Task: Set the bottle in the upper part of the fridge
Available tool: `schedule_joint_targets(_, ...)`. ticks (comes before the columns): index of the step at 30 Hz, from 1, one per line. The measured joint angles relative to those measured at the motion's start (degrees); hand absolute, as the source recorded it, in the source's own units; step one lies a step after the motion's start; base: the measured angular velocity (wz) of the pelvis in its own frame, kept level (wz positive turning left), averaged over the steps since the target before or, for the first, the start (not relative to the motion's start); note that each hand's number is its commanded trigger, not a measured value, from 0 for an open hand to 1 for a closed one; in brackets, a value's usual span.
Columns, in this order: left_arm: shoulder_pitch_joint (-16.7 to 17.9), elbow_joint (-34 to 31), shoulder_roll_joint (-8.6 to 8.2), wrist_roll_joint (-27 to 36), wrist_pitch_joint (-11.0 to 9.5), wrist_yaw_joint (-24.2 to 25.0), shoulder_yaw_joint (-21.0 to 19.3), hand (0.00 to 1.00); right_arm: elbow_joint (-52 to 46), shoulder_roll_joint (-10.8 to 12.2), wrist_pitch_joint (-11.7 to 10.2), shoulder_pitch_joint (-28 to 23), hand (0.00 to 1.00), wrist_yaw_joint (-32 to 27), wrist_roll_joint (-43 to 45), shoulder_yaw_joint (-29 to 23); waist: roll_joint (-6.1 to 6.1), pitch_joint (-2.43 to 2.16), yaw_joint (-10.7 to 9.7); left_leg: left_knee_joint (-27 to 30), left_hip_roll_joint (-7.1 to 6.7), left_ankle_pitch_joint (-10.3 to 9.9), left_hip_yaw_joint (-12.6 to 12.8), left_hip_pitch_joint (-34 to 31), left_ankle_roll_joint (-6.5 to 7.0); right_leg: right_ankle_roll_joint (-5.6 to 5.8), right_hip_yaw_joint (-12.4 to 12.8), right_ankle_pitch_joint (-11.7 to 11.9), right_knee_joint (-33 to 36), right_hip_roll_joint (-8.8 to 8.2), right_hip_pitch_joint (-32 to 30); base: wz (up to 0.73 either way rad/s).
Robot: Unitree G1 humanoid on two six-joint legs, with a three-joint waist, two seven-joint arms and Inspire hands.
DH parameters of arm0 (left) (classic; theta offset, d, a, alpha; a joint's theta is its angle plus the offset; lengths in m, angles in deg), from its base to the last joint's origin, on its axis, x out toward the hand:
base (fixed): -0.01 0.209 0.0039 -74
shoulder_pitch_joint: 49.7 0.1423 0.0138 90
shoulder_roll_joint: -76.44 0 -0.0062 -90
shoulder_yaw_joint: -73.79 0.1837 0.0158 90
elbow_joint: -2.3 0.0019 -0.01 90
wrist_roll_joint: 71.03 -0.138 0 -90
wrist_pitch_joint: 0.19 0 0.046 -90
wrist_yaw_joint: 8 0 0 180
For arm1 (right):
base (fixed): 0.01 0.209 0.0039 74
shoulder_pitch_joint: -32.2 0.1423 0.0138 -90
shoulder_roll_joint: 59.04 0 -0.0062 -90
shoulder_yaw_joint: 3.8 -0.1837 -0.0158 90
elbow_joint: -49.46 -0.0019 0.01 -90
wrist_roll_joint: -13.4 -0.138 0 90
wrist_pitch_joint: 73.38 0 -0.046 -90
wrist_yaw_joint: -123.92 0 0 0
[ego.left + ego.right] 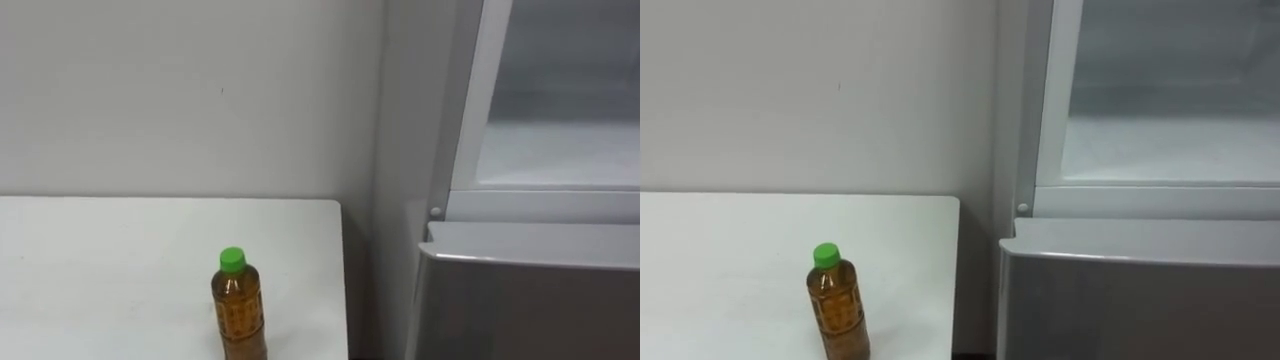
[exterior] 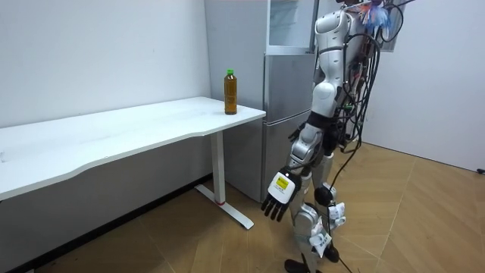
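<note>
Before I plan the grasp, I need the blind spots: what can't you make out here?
Bottle: base cut off by the eye views' lower edge; label too small in the room view.
Upper fridge: cut off by the eye views' top and right edges; its shelves cannot be told.
Table: cut off at the eye views' left edge.

bottle (image 1: 238,312) base cut by lower edge | upper fridge (image 1: 545,205) interior cut off top, right
</note>
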Motion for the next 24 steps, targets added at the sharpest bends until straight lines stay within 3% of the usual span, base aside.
schedule_joint_targets(4, -0.51, -0.11, 0.55, -2.44, -0.35, 0.03, 0.1, 0.0, -6.04, 0.08, 0.03, -0.39, 0.0, 1.84, 2.11, 2.22, -0.54, 0.14, 0.76, 0.15, -0.04, 0.0, 0.0, -0.3, 0.0, 0.02, -0.17, 0.05, 0.06, -0.02, -0.02, 0.02)
schedule_joint_targets(9, -0.72, -1.42, 0.77, -3.78, -0.19, 0.62, 0.07, 0.0, -19.44, -0.44, 2.35, -2.81, 0.0, 3.16, 2.74, 3.79, -0.4, 0.36, 1.16, 2.24, 0.14, -0.35, -0.08, -2.02, 0.16, -0.02, -0.3, 0.13, 0.41, -0.03, -0.42, 0.01)
schedule_joint_targets(11, -0.77, -1.31, 0.71, -4.51, -0.19, 1.29, 0.09, 0.0, -21.2, -0.6, 2.65, -2.84, 0.0, 3.14, 3.01, 3.8, 0.15, 0.65, 1.18, 2.34, 0.21, -0.39, 0.01, -2.0, 0.18, -0.03, -0.04, 0.14, 1.11, -0.05, -0.57, -0.08)
schedule_joint_targets(17, -1.64, -1.18, 0.61, -4.68, -0.11, 2.9, 0.19, 0.0, -27.86, -3.41, 7.19, -2.88, 0.0, 2.3, 4.31, 3.91, 1.82, 0.53, 2.33, 2.31, 0.39, -0.68, 0.29, -3.13, 0.28, -0.08, 0.44, 0.16, 2.78, -0.09, -2.92, -0.04)
schedule_joint_targets(24, -1.07, -1.03, 0.7, -4.65, 1.18, 2.88, 0.11, 0.0, -36.64, -5.59, 10.04, -3.01, 0.0, 3.18, 4.25, 3.99, 0.17, 0.55, 3.64, 2.36, 0.49, -0.65, 0.84, -2.86, 0.33, -0.13, 0.78, 0.23, 3.17, -0.14, -2.95, -0.04)
